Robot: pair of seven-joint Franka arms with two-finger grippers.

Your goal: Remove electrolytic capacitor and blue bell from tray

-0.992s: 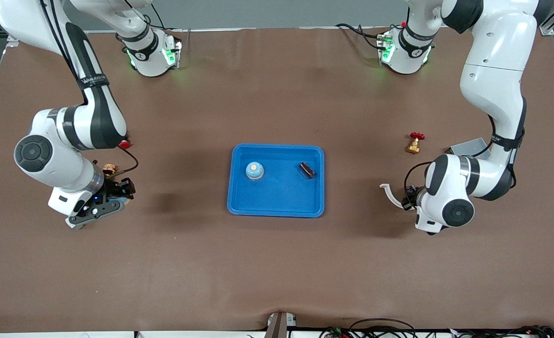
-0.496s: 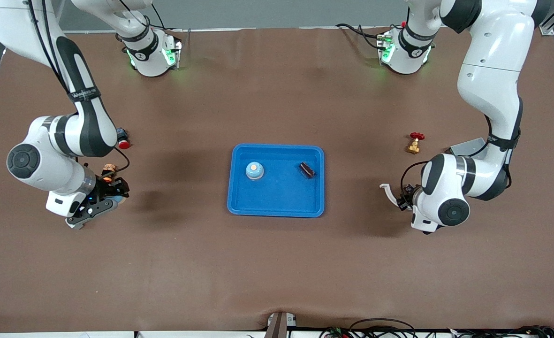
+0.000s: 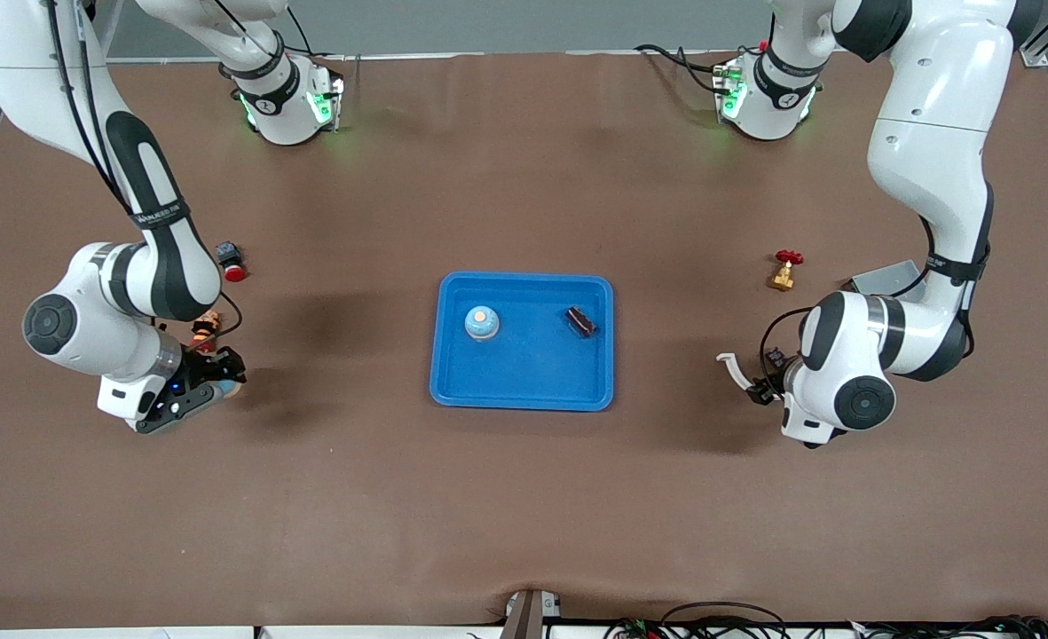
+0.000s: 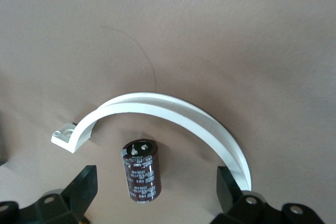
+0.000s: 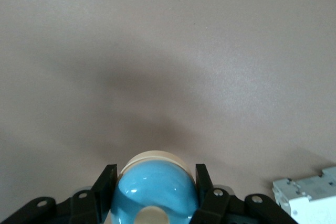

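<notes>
My left gripper (image 4: 156,183) is open low over the table, its fingers (image 4: 84,184) on either side of a dark brown capacitor (image 4: 140,177) lying there, apart from both. A white curved bracket (image 4: 173,113) arcs around it and also shows in the front view (image 3: 729,366). My left gripper (image 3: 768,383) is at the left arm's end of the table. My right gripper (image 5: 153,182) is shut on a blue bell (image 5: 155,190); it is low at the right arm's end (image 3: 213,383), with the bell (image 3: 229,387) at its tip. The blue tray (image 3: 524,390) holds a second blue bell (image 3: 482,323) and a dark small part (image 3: 580,321).
A red button switch (image 3: 232,266) and a small orange part (image 3: 207,321) lie near the right arm. A brass valve with a red handle (image 3: 784,271) and a grey metal box (image 3: 887,277) lie near the left arm. A white part (image 5: 310,192) lies beside the right gripper.
The right arm's elbow swung and its gripper moved down with the bell. The left arm's wrist moved a little over the capacitor.
</notes>
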